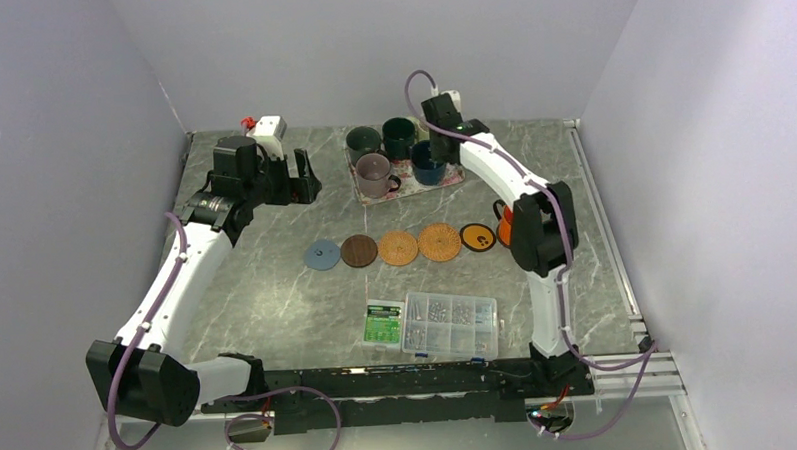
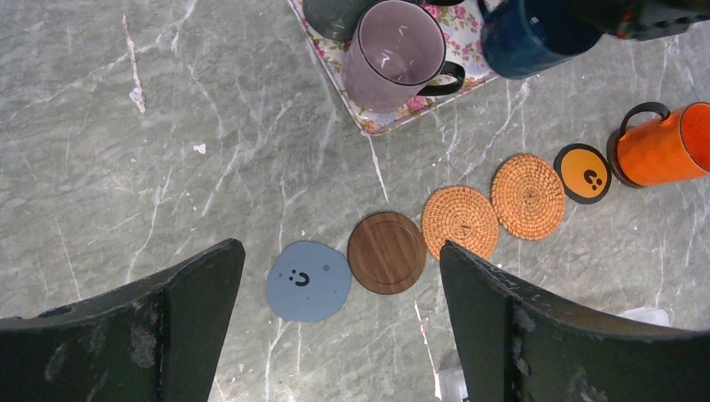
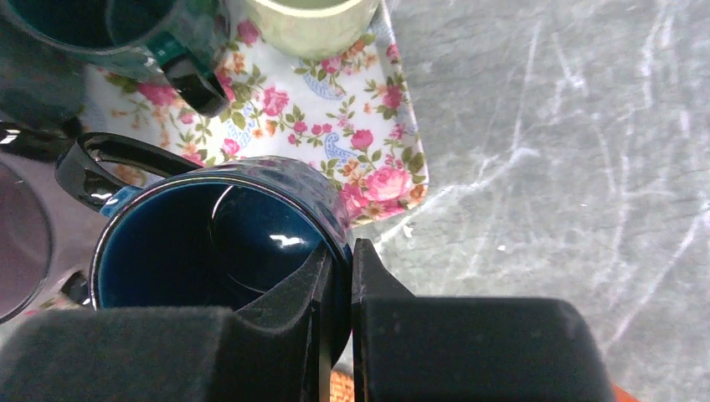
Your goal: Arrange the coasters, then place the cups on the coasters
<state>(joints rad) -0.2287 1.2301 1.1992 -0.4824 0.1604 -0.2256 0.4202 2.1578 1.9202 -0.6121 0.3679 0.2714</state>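
Here, right hand (image 3: 339, 255) clamped on navy cup (image 3: 192, 243) rim, at tray's (image 3: 335, 126) five o'clock corner, coaster row (image 1: 398, 248) at tabletop centre, orange cup (image 1: 506, 224) at its three o'clock end, left hand (image 2: 339, 255) wide open.

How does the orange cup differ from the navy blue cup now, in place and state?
The orange cup stands off the tray, beside the black-and-orange coaster; the navy blue cup is at the floral tray. Nothing holds the orange cup; the right gripper pinches the navy blue cup's rim, one finger inside and one outside. Both have a dark handle.
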